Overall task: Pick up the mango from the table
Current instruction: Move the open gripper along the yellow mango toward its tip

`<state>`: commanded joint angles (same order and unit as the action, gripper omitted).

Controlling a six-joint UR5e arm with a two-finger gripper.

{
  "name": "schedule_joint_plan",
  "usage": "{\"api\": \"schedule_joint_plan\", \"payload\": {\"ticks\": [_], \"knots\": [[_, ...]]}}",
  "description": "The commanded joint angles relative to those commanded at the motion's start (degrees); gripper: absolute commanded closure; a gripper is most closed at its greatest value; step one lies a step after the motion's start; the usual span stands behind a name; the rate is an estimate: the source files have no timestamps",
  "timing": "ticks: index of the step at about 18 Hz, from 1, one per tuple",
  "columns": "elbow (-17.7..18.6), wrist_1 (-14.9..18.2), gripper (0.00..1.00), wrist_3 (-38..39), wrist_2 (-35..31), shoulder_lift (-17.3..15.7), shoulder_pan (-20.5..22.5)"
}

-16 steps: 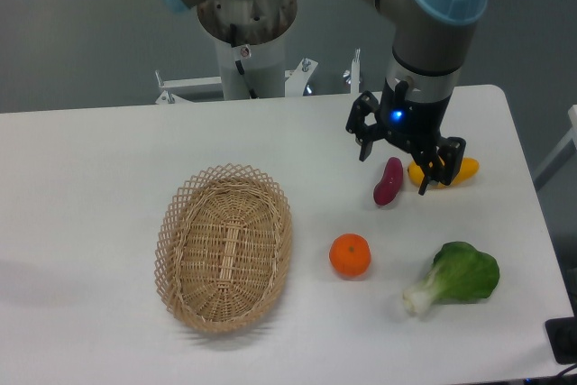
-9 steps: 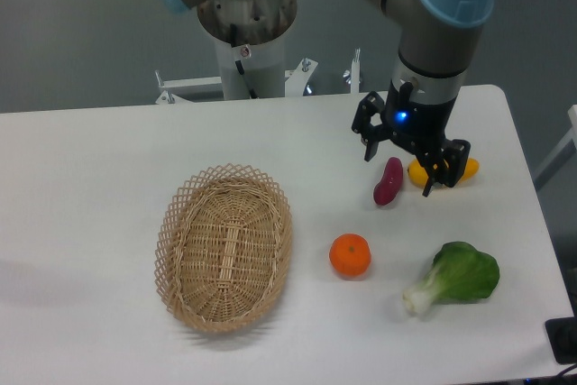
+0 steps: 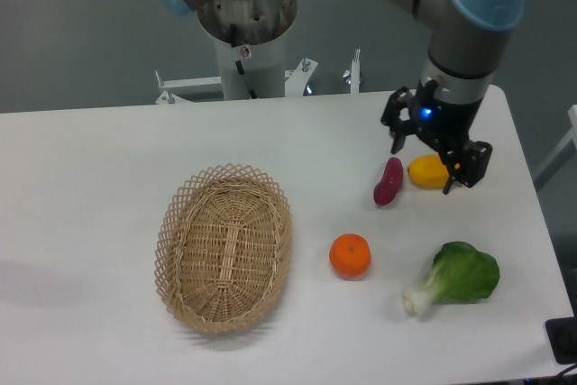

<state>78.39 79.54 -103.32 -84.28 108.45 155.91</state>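
A: Where does the mango [image 3: 427, 171] lie?

B: On the white table [image 3: 108, 196], toward the far right corner, on its side. The purple-red vegetable [image 3: 389, 181] lies just to its left, nearly touching it. The mango's right end is hidden behind one finger of the gripper [image 3: 434, 154].

A: And the claw itself?

B: It hangs directly over the mango with its two dark fingers spread wide, one beyond the far tip of the vegetable, the other at the mango's right end. It holds nothing. Whether the fingertips reach the tabletop cannot be told from this view.

A: How much room is there around it?

B: The table's right edge runs close by on the right, and the far edge with its rounded corner is just behind the arm. Toward the camera there is bare white surface before the orange [image 3: 350, 255] and the leafy green vegetable [image 3: 457, 277], both well apart from the mango. The wicker basket [image 3: 225, 246] sits far off on the left half of the table.
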Motion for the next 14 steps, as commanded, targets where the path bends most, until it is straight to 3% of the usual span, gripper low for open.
{"api": "schedule_joint_plan", "payload": {"ticks": [5,8,11,14], "knots": [[0.6,0.1,0.00,-5.5,-8.1,3.0,1.4],[1.8,-0.6,0.00,-12.7,-11.6,5.3,2.1],[6.8,-6.6,0.00,-15.4,-17.2,5.7,3.7],[13.3,-16.5,0.00,-16.9,-17.8,5.2,4.7]]}}
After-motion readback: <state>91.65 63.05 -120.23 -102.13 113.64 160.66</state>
